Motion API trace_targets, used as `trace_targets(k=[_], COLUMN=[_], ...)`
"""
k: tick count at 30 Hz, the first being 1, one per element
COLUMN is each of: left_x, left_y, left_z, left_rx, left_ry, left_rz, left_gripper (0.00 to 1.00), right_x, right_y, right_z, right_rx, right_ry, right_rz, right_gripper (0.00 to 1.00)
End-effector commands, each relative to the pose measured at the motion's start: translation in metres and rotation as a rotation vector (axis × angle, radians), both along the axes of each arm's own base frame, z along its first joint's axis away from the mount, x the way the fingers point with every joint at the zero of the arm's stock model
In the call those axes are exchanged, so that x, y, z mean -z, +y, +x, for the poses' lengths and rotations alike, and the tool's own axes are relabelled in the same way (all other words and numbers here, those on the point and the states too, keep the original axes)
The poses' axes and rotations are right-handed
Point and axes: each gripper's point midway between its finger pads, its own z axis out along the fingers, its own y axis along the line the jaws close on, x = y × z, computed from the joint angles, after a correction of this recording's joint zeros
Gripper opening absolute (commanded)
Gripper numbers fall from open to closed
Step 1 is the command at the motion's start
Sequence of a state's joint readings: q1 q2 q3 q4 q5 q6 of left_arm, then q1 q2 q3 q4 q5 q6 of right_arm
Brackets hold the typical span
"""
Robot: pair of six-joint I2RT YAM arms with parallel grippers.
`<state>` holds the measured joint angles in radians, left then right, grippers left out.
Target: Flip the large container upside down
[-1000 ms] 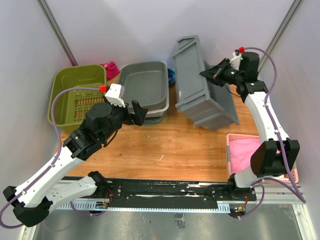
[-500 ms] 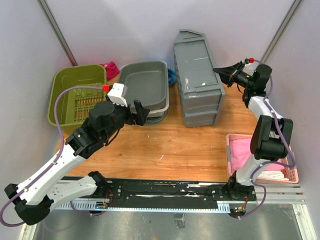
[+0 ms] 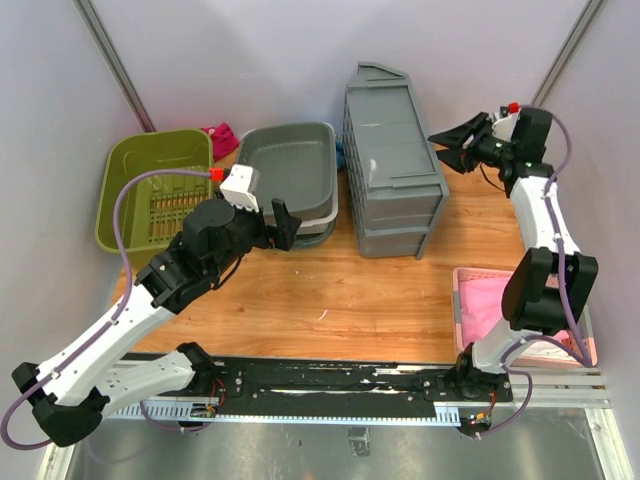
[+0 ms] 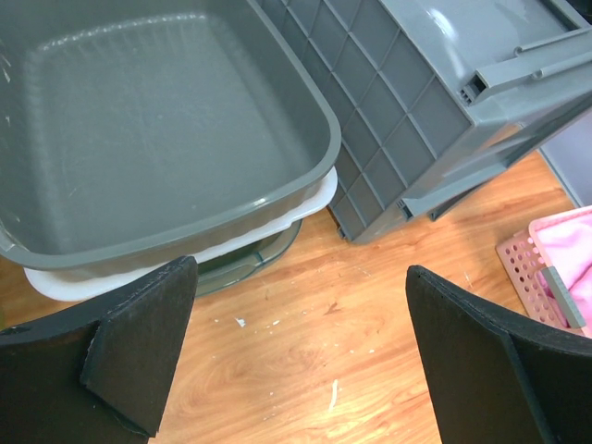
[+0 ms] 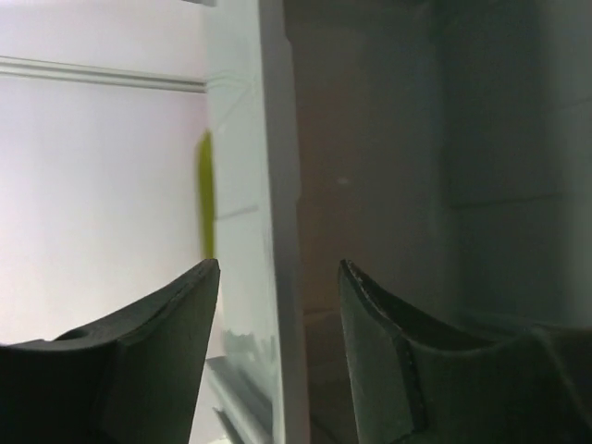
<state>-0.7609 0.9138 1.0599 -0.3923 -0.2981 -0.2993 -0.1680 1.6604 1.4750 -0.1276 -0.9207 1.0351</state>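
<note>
The wooden tabletop holds four things. The biggest is the grey crate. It sits at the back of the tabletop, between the grey tub and the right arm. Its flat bottom faces left and its open side faces right, so it is not upside down yet. The tub is just left of the crate and sits on top of a white one. The green basket is at the far left. The pink basket, with something pink inside, is at the near right.

The right pincer hangs just beside the crate's right side, not touching it. Its two fingers are spread apart and hold nothing. The left pincer floats over the wood in front of the tub. It is spread wide and holds nothing too.

I think the flip is only part done and the right pincer has let go to take a new hold. Next, the right arm needs to take hold of the crate again and finish turning it over.

A second ago the crate was tipped up on its edge, and the right pincer was at its side. Half a second ago it lay on its side, with the pincer right next to it. Now the crate rests by itself, and the right pincer has backed off a little and opened wider. The left arm has hardly moved.
</note>
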Motion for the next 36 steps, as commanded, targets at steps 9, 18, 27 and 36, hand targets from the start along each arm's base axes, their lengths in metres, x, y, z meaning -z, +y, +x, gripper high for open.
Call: trace_targets(k=[9,18,27,36], left_x=[-0.016,-0.014,-0.007,-0.005], left_y=[0.003,0.017,0.019,0.013], left_z=[0.002,0.001,0.001,0.001], left_rx=[-0.025,-0.094,-0.103,-0.077], left_ry=[-0.041,-0.055,-0.042,-0.038], left_rz=[-0.034,-0.07,-0.058,-0.054], left_gripper=[0.99,0.99,0.99,0.99], right_x=[0.001,0.004,0.017,0.039], right_y=[-0.023,-0.025,-0.009,-0.054], right_z=[-0.032,-0.013,-0.006,-0.016], right_rx=[0.006,0.022,-0.063,-0.033], right_ry=[-0.049,-0.062,-0.042,0.019], right_rz=[-0.86,-1.136,-1.083,-0.75], right_gripper=[0.69,0.59,0.31,0.01])
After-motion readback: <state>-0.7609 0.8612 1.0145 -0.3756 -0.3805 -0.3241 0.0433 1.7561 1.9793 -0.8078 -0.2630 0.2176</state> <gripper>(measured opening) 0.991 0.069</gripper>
